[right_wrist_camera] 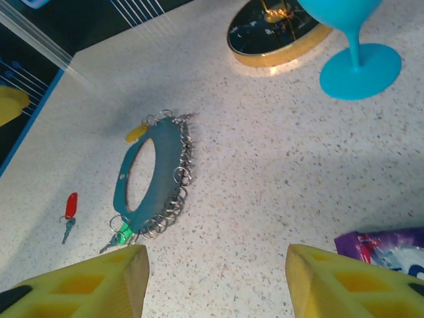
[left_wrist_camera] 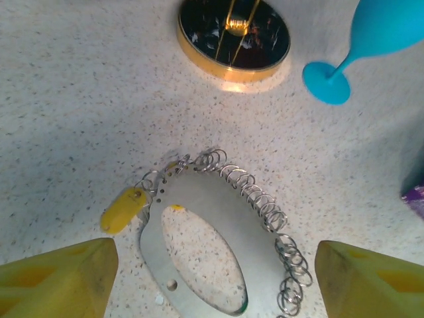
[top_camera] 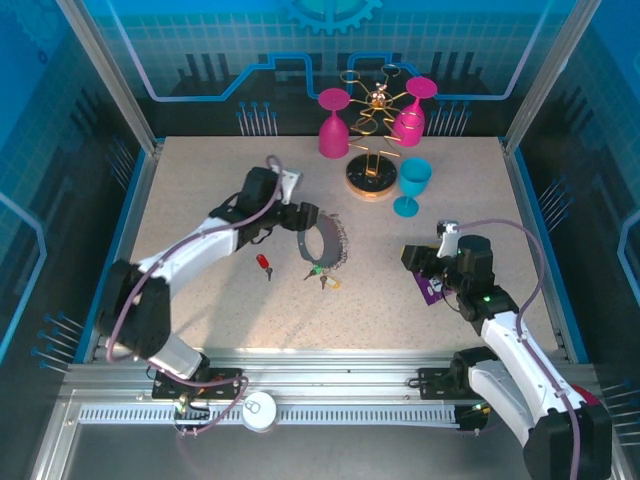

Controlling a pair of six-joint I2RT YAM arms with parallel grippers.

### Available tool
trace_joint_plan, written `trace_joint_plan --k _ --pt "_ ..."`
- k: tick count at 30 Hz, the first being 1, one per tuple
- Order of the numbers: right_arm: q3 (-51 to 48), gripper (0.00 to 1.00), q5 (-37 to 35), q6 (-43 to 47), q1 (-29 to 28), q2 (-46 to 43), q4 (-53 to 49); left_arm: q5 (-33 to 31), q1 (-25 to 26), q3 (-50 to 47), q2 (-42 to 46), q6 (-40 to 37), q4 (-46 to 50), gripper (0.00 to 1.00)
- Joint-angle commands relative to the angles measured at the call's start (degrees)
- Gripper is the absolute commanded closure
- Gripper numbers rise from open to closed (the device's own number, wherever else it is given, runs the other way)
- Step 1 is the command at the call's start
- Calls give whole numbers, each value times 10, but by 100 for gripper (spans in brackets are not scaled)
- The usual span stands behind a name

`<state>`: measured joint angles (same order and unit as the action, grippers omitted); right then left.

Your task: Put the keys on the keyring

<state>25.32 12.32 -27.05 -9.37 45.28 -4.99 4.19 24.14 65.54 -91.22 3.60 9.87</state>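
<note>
Left fingers (left_wrist_camera: 59,278), spread wide, flank the keyring (left_wrist_camera: 222,207), apparently without contact.

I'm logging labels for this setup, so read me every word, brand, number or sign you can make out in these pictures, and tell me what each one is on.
No text can be read anywhere.
Purple printed plastic packet: white and blue print on it, too blurred and cropped to read.
Blue backdrop panel: a gear outline and circuit lines, graphics only, no letters or numbers.
</note>
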Motion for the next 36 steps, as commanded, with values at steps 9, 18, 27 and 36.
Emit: trace_joint_plan --k 9,18,27,36 --pt "22 43 -25 -28 -13 -11 -76 -94 46 262 -240 -96 204 34" --pt "17 43 -35 -25 -15 -33 -99 -90 49 385 -347 -120 269 46" --pt "20 43 -42 -25 -16 -37 -107 -125 48 453 -407 -127 312 58" --pt "25 43 -67 -9 -16 -46 -116 -138 46 456 -419 -121 315 65"
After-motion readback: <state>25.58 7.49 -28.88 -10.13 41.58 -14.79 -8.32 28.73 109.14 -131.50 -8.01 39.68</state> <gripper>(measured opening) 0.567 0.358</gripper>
